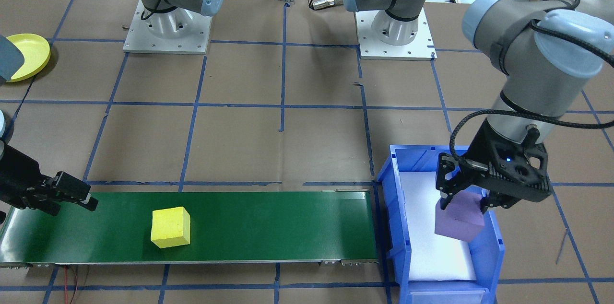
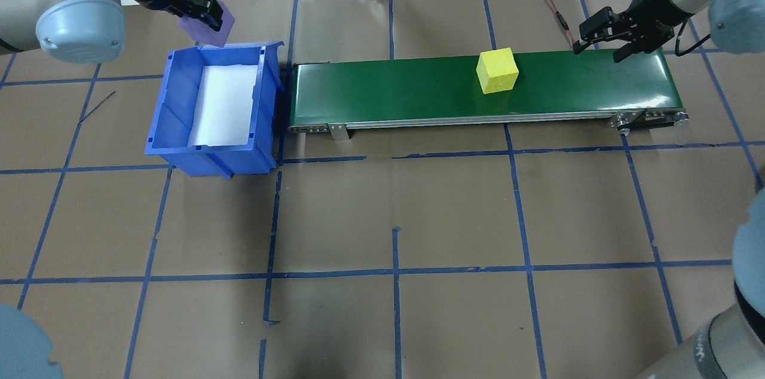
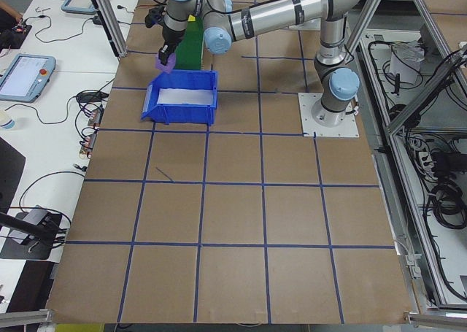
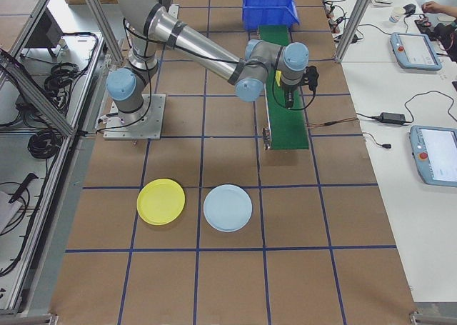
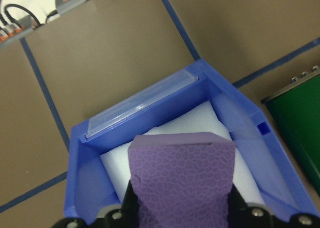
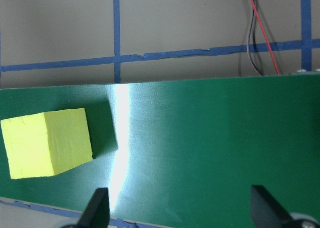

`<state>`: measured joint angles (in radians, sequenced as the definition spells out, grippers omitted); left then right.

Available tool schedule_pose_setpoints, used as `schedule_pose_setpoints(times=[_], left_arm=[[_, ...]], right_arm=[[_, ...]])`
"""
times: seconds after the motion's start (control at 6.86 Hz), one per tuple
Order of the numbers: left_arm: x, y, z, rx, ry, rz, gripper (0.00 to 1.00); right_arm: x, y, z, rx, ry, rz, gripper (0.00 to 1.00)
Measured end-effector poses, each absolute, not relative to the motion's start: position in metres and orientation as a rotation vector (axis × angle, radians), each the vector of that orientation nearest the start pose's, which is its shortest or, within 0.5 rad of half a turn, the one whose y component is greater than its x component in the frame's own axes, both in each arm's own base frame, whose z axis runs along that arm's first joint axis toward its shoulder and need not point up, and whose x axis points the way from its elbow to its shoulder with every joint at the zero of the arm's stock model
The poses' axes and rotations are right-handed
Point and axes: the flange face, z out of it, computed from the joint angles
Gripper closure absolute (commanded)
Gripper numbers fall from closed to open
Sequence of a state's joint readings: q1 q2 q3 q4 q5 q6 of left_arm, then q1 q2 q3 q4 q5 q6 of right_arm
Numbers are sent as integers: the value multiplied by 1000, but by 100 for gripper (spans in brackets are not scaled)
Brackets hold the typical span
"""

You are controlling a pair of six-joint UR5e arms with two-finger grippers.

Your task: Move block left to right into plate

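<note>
purple foam is seen in the front-facing view: a purple block (image 1: pixel 459 219) is clamped between the fingers of the left gripper (image 1: pixel 464 201), held over the blue bin (image 1: pixel 487 246) with its white lining. the right gripper (image 1: pixel 72 193) is seen low at the end of the green conveyor belt (image 1: pixel 268 227), its fingers spread with nothing between them; a yellow block (image 1: pixel 170 227) is found on the belt, apart from it. the yellow plate (image 1: pixel 29 56) is shown at the picture's edge, partly covered by a grey shape.

from overhead, the left gripper (image 2: pixel 203 11) is held beyond the bin's far wall (image 2: pixel 230 50), the purple block raised above the rim. the plate is cut out of this view.

in the right side view, the yellow plate (image 4: pixel 161 201) is laid on the table beside a light blue plate (image 4: pixel 228 208), well apart from the belt.

by the left wrist camera, the purple block (image 5: pixel 182 180) is shown gripped on both sides, above the bin. by the right wrist camera, two parted fingertips (image 6: pixel 97 208) are seen over the belt, the yellow block (image 6: pixel 47 149) off to one side.
</note>
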<state>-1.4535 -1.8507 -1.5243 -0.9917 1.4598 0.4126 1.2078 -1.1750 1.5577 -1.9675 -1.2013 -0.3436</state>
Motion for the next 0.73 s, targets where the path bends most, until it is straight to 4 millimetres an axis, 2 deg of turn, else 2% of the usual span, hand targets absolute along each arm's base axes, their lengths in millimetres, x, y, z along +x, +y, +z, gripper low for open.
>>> schedule_pose_setpoints(times=[0.15,0.44,0.73], left_arm=[[-100,-633,426,436,3095,-579,46],[-156,-621,422,409,3144,-570,46],[-190,-611,399,462,3205,-515,46]], right_arm=[[-65,-648,316,25,2792,-198,0],[-64,-646,314,29,2789,-193,0],[-65,-650,315,20,2783,-244,0]])
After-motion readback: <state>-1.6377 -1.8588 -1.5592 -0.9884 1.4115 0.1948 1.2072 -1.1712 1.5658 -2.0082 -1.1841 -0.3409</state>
